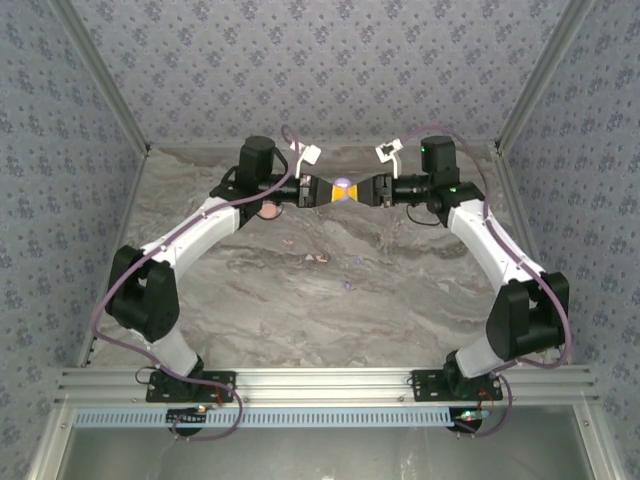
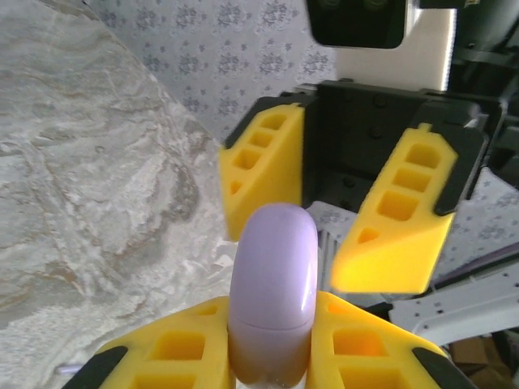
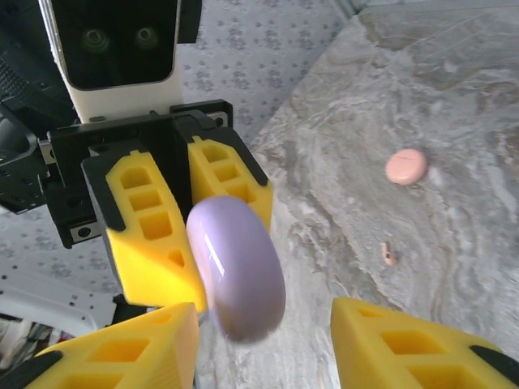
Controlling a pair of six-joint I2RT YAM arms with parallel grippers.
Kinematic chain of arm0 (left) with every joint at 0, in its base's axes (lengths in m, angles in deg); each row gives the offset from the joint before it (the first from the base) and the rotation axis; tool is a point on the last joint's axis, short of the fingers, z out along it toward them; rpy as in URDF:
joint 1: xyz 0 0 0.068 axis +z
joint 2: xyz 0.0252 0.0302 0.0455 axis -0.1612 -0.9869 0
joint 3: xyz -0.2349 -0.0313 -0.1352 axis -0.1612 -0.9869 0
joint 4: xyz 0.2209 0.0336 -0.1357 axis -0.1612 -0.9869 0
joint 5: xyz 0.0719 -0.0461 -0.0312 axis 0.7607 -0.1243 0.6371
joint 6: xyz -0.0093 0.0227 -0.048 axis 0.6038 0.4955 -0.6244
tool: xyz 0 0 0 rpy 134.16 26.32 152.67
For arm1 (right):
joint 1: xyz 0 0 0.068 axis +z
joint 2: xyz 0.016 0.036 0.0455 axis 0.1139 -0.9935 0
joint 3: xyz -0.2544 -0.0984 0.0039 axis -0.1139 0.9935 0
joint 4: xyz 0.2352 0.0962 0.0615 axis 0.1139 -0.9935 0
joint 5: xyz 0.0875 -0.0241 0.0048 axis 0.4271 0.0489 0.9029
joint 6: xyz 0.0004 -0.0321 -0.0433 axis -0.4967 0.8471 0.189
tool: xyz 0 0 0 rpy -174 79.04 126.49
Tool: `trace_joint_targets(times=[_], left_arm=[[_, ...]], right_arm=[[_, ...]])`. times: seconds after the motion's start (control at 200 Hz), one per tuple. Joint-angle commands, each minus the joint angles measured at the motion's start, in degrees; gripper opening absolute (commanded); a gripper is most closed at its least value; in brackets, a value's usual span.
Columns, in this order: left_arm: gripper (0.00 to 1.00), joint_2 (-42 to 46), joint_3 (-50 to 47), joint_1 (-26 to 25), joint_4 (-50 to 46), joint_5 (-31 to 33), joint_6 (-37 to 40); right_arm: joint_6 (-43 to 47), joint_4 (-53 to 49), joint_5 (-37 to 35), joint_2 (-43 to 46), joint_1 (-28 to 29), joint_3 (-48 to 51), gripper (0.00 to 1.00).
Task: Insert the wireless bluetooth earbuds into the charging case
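A lilac charging case (image 1: 344,188) hangs in the air above the back of the table, between the two grippers, which face each other. My left gripper (image 2: 272,344) is shut on the closed case (image 2: 274,279), its yellow fingers pressing both flat sides. My right gripper (image 3: 263,344) stands open around the case's free end (image 3: 237,267), and its pads are apart from it. On the table lies a pinkish earbud (image 3: 388,254). In the top view, pinkish earbuds (image 1: 317,258) and a tiny lilac earbud (image 1: 347,286) lie mid-table.
A round pink case (image 3: 405,166) lies flat on the marble table (image 1: 400,300), and in the top view it (image 1: 268,210) sits partly under the left arm. Patterned walls close off the back and both sides.
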Motion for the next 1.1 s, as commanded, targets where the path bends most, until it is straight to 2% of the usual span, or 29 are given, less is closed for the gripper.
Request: trace_joint_targets(times=[0.0,0.095,0.19,0.37,0.445,0.765,1.094], left_arm=[[0.11,2.76,2.03,0.1,-1.99,2.3,6.49],[0.13,3.34,0.47,0.07,1.18,3.37,9.69],[0.16,4.11,-2.43,-0.2,7.11,1.58,13.82],[0.17,6.71,-6.22,-2.68,8.43,1.0,29.75],[0.16,7.45,-6.97,-3.36,7.98,1.71,33.69],[0.16,6.95,-6.49,-3.87,7.51,1.62,35.39],[0.15,7.81,-6.91,-4.62,5.96,0.53,37.19]], right_arm=[[4.7,-7.22,-4.4,2.97,-0.58,-1.95,0.51],[6.12,-9.09,-4.78,3.98,-0.5,-2.26,0.52],[8.27,-11.65,-6.19,4.35,0.17,-3.09,0.54],[10.42,-14.05,-7.76,4.61,1.44,-4.28,0.56],[11.13,-14.58,-7.93,4.79,1.85,-4.57,0.57],[14.07,-17.18,-7.17,3.99,3.78,-5.98,0.6],[12.11,-15.95,-13.09,3.58,3.41,-6.24,0.6]])
